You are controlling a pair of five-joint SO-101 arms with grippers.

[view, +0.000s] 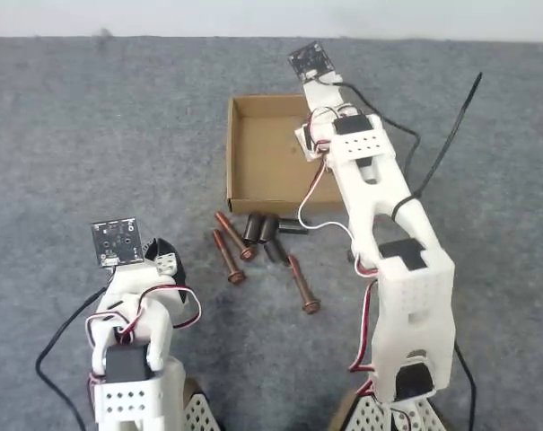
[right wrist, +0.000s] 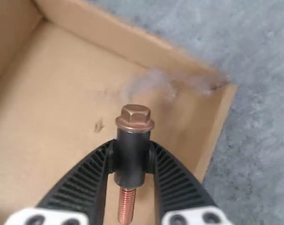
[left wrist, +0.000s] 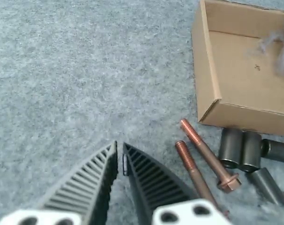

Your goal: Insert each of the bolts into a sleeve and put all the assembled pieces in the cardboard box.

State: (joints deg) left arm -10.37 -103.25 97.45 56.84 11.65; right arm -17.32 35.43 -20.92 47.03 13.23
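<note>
Right claw (right wrist: 131, 146) grips sleeved bolt (right wrist: 134, 118) — above cardboard box (right wrist: 48, 117).

A fixed high camera looks steeply down over the whole table (view: 91, 135). Each wrist camera looks forward and down from close range. All three views share the cardboard box (view: 264, 162).

Cardboard box (view: 230, 153) open-topped, but the right arm (view: 379, 197) spans its right half. The right gripper (right wrist: 131, 145), clamped on a sleeved bolt (right wrist: 130, 161), hangs over the floor near a corner wall. Bolts (view: 233, 235) and sleeves (view: 253, 227) crowd the carpet (view: 100, 126) just beside the near wall. Left of them, wide carpet with free passage around the left gripper (left wrist: 119, 149).
</note>
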